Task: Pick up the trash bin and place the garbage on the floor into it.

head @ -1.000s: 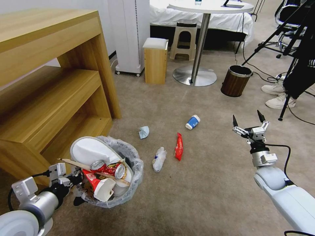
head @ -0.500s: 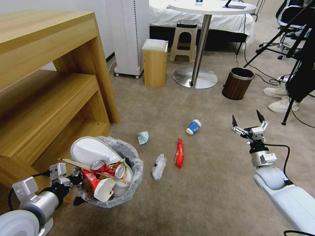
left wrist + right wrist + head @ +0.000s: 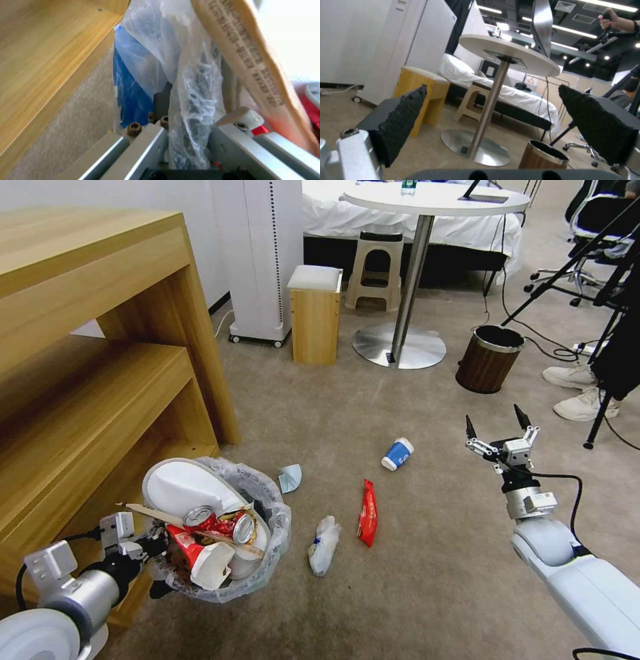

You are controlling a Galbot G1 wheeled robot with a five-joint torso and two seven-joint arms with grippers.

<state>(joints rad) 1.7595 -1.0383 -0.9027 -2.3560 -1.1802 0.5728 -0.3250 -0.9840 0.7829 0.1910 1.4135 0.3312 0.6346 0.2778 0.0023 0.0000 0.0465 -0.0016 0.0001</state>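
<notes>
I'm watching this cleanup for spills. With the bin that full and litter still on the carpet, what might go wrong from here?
The trash bin is heaped above its rim, so the white slipper or red can may tumble out. The left gripper pinches only one side of the rim through the plastic liner, which may slip. The bin hangs close to the wooden shelf and may bump it.

The bag-lined trash bin brims with litter; a blue cup, red wrapper, crushed bottle and tissue lie on the carpet.
</notes>
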